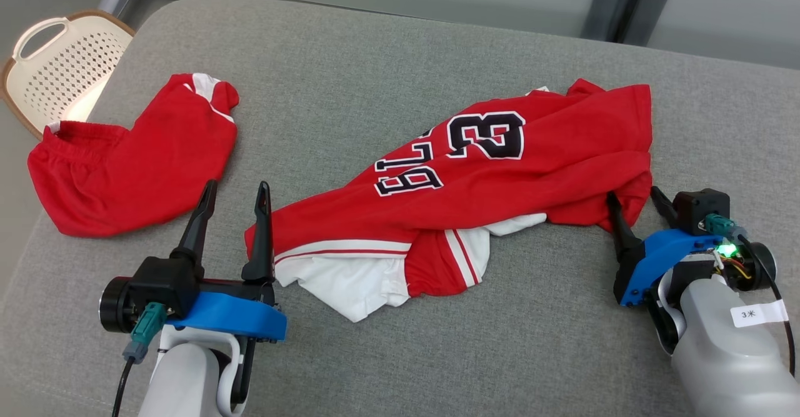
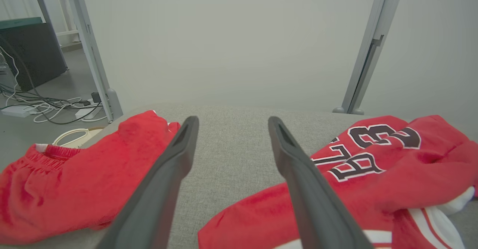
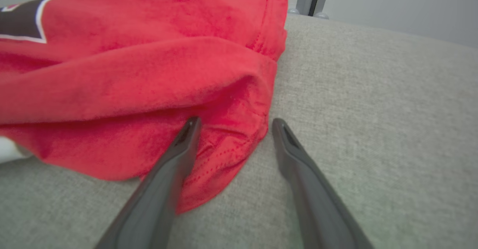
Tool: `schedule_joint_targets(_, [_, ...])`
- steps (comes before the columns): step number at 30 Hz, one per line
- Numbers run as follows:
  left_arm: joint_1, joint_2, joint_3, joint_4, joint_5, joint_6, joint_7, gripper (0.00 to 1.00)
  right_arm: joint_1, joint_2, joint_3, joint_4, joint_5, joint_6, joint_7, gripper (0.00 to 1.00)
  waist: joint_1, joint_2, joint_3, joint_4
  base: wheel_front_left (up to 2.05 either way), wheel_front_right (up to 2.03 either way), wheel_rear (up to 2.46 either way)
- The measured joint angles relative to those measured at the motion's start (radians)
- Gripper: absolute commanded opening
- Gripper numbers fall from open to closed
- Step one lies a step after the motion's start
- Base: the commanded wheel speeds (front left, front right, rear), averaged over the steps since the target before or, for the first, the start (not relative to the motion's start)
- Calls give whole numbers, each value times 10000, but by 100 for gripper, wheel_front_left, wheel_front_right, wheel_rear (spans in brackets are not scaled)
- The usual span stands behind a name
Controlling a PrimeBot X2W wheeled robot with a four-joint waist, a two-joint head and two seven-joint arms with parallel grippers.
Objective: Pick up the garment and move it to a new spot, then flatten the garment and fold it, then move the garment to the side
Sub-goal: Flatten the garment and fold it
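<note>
A crumpled red jersey [image 1: 500, 173] with dark, white-edged numerals lies across the middle and right of the grey fabric-covered worktop [image 1: 375, 42], its white-striped hem and pale lining bunched toward the near edge. The left claw [image 1: 237, 185] stands wide, holding nothing, its two dark fingers pointing away from the robot. One finger is just beside the jersey's near left corner, and bare worktop shows between the pair. The right claw [image 1: 632, 193] is also spread and empty, set at the jersey's near right corner. In the right wrist view one finger [image 3: 175, 155] lies over the folded red hem while the other [image 3: 298, 159] is over bare grey fabric, so the corner sits partly between them. Whether that first finger actually touches the cloth is hard to tell. A pair of red shorts [image 1: 125, 167] with white trim lies apart at the far left of the worktop. Beyond that edge a cream perforated basket [image 1: 56, 67] sits lower down.
</note>
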Motion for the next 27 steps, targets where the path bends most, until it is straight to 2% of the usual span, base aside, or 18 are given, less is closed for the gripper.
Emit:
schedule_joint_targets(1, [-1, -6, -8, 25, 0, -2, 0, 100, -36, 12, 54, 102, 71, 0, -6, 100, 0, 0, -20, 23, 0, 0, 0])
schedule_joint_targets(2, [-1, -8, -12, 33, 0, -2, 0, 100, -59, 23, 98, 115, 182, 0, -6, 64, -1, 0, -35, 35, 0, 0, 0])
schedule_joint_targets(3, [-1, -10, -6, 44, 0, -2, 0, 100, -69, 31, 169, 109, 247, 0, -4, 9, -1, 0, -48, 39, 0, 0, 0])
schedule_joint_targets(4, [-1, -12, 4, 54, 0, -2, 0, 100, -69, 40, 228, 96, 303, 0, -4, 0, -1, 0, -61, 30, 0, 0, 0])
schedule_joint_targets(7, [3, -19, 50, 77, 15, -4, 0, 100, -40, 75, 357, -305, 533, 0, -2, 0, -1, 0, -129, -38, 0, 0, 0])
schedule_joint_targets(11, [30, -36, 111, 119, 59, -6, -2, 100, 356, 8, 357, -1547, 596, 0, -4, 0, -1, 0, -246, -239, 0, 0, 0])
schedule_joint_targets(27, [765, -46, 508, 232, 157, -19, 0, 100, 4489, 161, 844, -6075, 727, 0, 0, 0, -2, 0, -1281, -1837, 0, 0, 0])
